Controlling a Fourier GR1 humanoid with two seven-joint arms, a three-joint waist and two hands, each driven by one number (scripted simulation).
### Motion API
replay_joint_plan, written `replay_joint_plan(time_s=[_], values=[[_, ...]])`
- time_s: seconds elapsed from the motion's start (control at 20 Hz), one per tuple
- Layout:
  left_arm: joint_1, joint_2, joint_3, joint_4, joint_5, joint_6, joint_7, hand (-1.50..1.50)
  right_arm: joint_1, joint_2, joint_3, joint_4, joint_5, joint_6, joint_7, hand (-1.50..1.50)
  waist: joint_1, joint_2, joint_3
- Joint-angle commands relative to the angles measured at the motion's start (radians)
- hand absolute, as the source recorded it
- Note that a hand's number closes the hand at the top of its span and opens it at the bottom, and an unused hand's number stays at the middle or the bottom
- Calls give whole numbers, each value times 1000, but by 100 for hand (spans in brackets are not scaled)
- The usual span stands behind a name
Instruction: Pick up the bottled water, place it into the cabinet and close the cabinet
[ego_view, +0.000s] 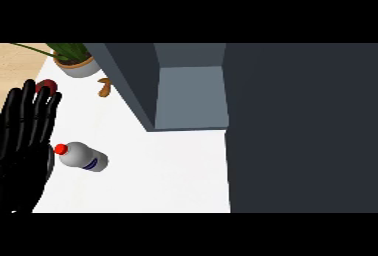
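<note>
Nothing of the task done yet, judging by how things lie. Filling the right half of the frame, a dark cabinet door (303, 127), swung open; beside it at upper centre, the cabinet (190, 95) with its grey inside bare. Below and to the left, a white tabletop (170, 175). Along the left edge, the left hand (26, 145), fingers (29, 100) straight, slightly spread and pointing up, holding nothing, resting. No right hand in view. At upper left, a potted plant (74, 60), then a small brown thing (105, 87) too small to name, and a dark red thing (46, 85) half hidden behind the fingers. At lower left, the water bottle (83, 156) standing on the tabletop, red cap toward the hand, just beside it. Left to do: picking up, placing inside, closing the door.
</note>
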Motion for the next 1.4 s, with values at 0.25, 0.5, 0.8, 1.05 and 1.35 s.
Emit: replay_joint_plan(time_s=[0.25, 0.5, 0.8, 1.05, 1.35], values=[[7, 139, 48, -32, 286, -313, -68, -150, 114, -8, 62, -133, 16, 63, -24, -150, 25, -8, 0], [188, 48, -7, 42, 454, -212, 232, -150, 267, 106, 145, -103, -278, 100, 164, -150, 25, -10, 2], [284, 119, 111, -92, 595, -239, 321, -150, 384, 79, 132, -271, -352, 119, 221, -150, 29, -7, 2], [419, 104, 160, -44, 623, -397, 243, -150, 447, 78, 103, -214, -390, 186, 142, -150, 32, -7, 2], [449, 112, 247, 1, 649, -515, 205, -150, 481, 96, 115, -139, -322, 231, 25, -150, 33, -7, 2]])
